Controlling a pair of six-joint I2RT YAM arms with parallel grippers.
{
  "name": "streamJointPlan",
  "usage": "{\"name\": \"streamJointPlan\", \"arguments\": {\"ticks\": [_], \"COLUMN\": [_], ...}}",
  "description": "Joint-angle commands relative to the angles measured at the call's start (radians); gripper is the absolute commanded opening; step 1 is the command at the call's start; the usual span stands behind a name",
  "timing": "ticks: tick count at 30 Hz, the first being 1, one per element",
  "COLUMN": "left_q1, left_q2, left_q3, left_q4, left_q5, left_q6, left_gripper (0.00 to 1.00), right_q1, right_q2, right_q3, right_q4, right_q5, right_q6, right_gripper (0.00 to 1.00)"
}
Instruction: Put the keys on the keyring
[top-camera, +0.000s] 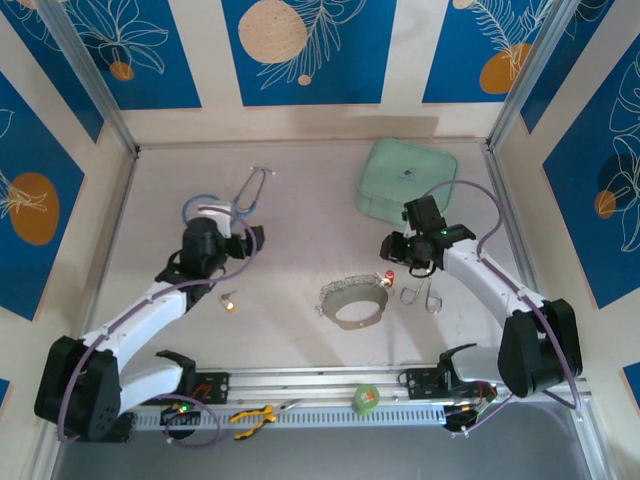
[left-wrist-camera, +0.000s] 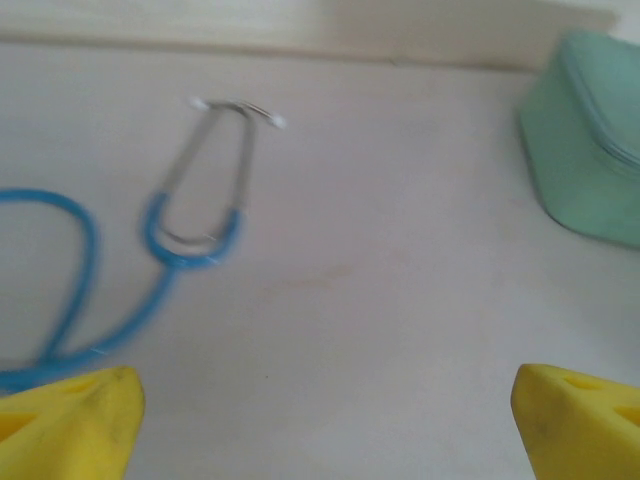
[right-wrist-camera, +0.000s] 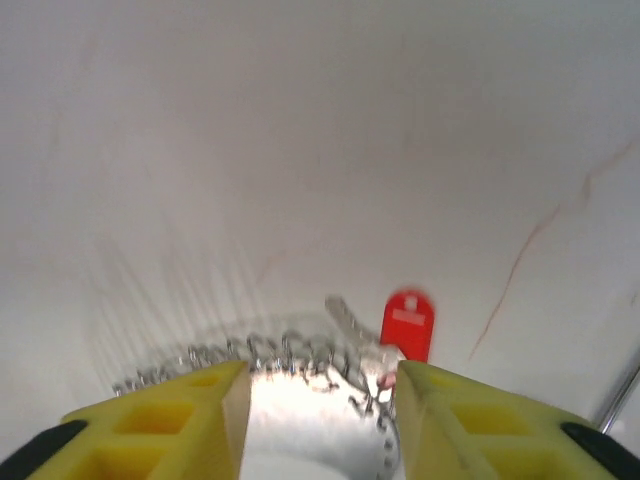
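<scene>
Looking down from the top camera, find the keyring (top-camera: 358, 324) flat on the bench (top-camera: 300, 200), near the middle front. Silver keys (top-camera: 350, 288) stand as a jagged fringe along its far edge, with a red tag (top-camera: 388, 277) at its right end. Too small here to count the keys or tell how each one hangs. See the brass key (top-camera: 229, 303) lying alone well to the left, apart from the loop and just beside the left arm. Spot the right pincer (top-camera: 392, 255) close over the tag, dark and hard to read. Spot the left pincer (top-camera: 255, 240) near a blue stethoscope (top-camera: 250, 190), its gap unreadable from here. Note a wire clip (top-camera: 420, 295) just right of the ring and a green case (top-camera: 407, 180) behind it.

Turning to the left wrist view, all blurred: left fingertips (left-wrist-camera: 70, 420) cropped at the bottom corners, set wide apart over bare bench. Stethoscope tubing cut off at the left edge, case cropped at the right.

Turning to the right wrist view: right fingertips (right-wrist-camera: 170, 425) spread, straddling the key fringe. Cannot tell whether they touch the metal. Keys smeared by glare, tag just beyond the right-hand tip, ring band washed white and cut off at the bottom.
</scene>
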Motion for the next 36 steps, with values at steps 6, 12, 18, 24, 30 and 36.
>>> {"name": "streamJointPlan", "arguments": {"ticks": [6,12,18,24,30,36], "left_q1": [-0.249,-0.363,-0.402,-0.403,-0.403,-0.404], "left_q2": [0.095,0.149,0.162,0.15,0.145,0.146], "left_q3": [0.025,0.013,-0.001,-0.012,-0.019,-0.024], "left_q4": [-0.081,-0.076,-0.092,-0.108,-0.109,-0.109], "left_q5": [-0.001,-0.018,-0.036,-0.058,-0.067,-0.073], "left_q6": [-0.193,-0.268,-0.296,-0.286,-0.284,-0.284], "left_gripper": [0.92,0.91,0.91,0.91,0.91,0.91], "right_q1": [0.044,0.04,0.042,0.044,0.047,0.057], "right_q2": [0.075,0.136,0.189,0.228,0.263,0.297], "right_q3": [0.004,0.001,0.012,0.028,0.043,0.062], "right_q4": [-0.104,-0.08,-0.085,-0.091,-0.086,-0.096], "right_q5": [-0.11,-0.109,-0.078,-0.047,-0.042,-0.022], "right_q6": [0.028,0.014,-0.004,-0.029,-0.04,-0.049], "right_gripper": [0.33,0.31,0.3,0.29,0.24,0.24]}}
